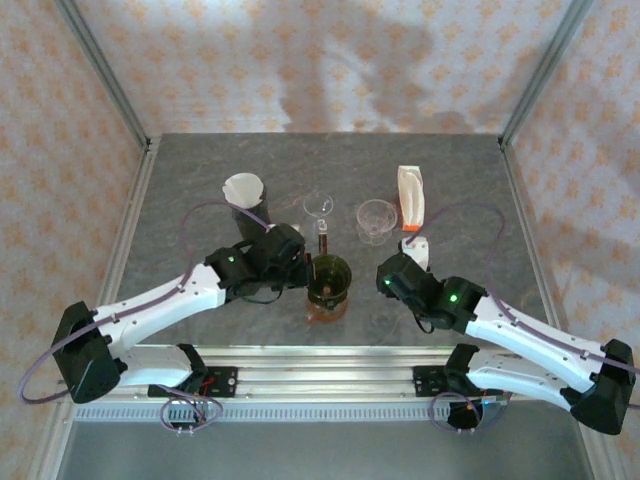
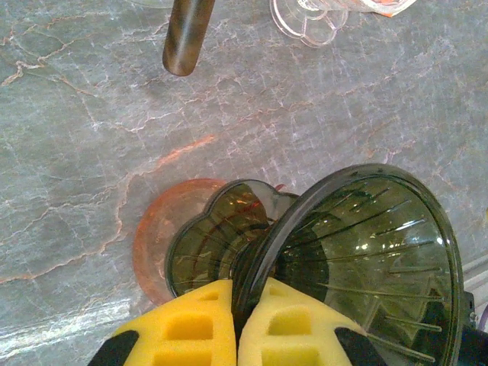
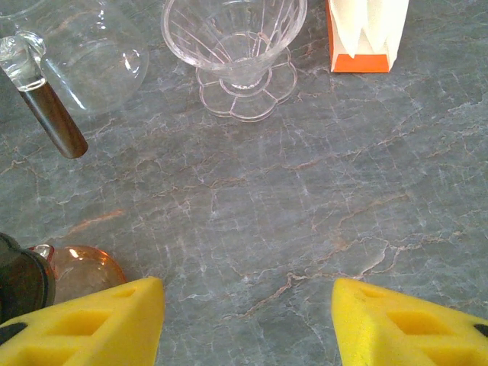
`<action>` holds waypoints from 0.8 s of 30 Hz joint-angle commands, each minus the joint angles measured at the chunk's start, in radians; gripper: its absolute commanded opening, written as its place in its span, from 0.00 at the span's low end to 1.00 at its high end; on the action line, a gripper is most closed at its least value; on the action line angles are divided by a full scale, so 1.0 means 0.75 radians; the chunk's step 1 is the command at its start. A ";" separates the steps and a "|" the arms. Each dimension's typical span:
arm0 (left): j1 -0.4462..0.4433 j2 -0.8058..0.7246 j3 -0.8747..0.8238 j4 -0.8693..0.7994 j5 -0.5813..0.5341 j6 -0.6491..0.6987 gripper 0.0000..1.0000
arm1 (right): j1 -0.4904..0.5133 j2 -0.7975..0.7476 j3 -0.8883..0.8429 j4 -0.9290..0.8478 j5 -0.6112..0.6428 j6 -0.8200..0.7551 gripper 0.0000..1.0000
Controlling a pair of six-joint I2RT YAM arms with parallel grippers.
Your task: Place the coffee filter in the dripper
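My left gripper (image 2: pixel 235 293) is shut on the rim of the dark green dripper (image 2: pixel 366 252), which tilts with its flower-shaped foot (image 2: pixel 217 240) over an orange saucer (image 2: pixel 152 236). From above, the left gripper (image 1: pixel 310 268) and dripper (image 1: pixel 329 274) sit at the table's middle front. A white coffee filter (image 1: pixel 243 188) stands in a dark cup at the back left, apart from both grippers. My right gripper (image 3: pixel 248 320) is open over bare table, with nothing between its yellow fingers (image 3: pixel 99 324). It sits right of the dripper in the top view (image 1: pixel 390 270).
A clear glass dripper (image 3: pixel 232 46) and a white and orange filter packet (image 3: pixel 366 30) stand ahead of the right gripper. A glass server (image 3: pixel 91 46) with a dark handle (image 3: pixel 49 114) stands to their left. The marble table (image 1: pixel 200 160) has metal frame posts at its corners.
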 commanded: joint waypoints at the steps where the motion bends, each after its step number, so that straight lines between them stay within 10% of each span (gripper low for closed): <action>1: -0.008 -0.040 -0.019 0.020 -0.014 0.004 0.00 | -0.005 -0.015 -0.004 -0.028 0.052 0.018 0.60; 24: -0.005 -0.176 -0.048 0.028 -0.081 -0.017 0.59 | -0.004 0.026 0.035 -0.021 0.048 0.021 0.65</action>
